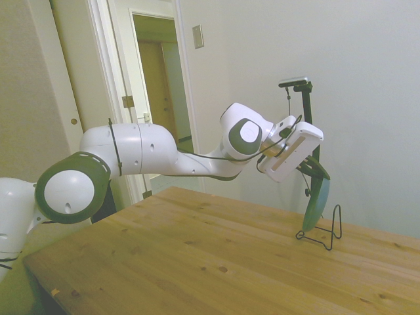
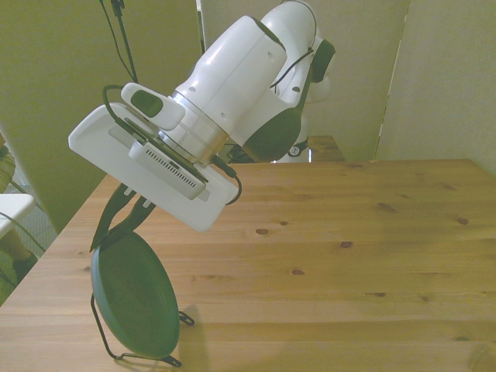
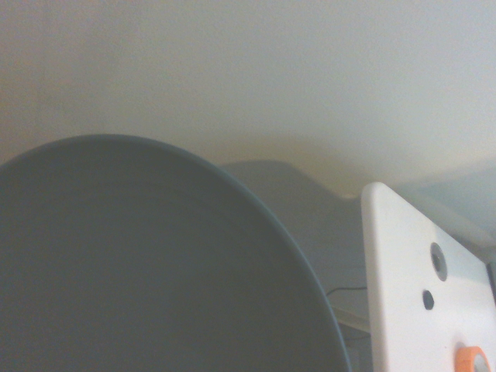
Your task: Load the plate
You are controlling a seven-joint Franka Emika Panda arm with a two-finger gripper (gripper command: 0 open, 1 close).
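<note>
The dark-green plate stands almost on edge, tilted, in the small black wire stand near the table's corner on the front view's left. My gripper is shut on the plate's upper rim, with the dark fingers coming down onto it from above. From the side, the plate shows as a thin upright disc, its lower edge inside the wire stand and the gripper on top. The wrist view is filled by the plate's face against the pale wall.
The wooden table stretches wide to the front view's right of the stand. The stand sits close to the table's edge on that view's left. A pale wall rises just behind the stand in the side view.
</note>
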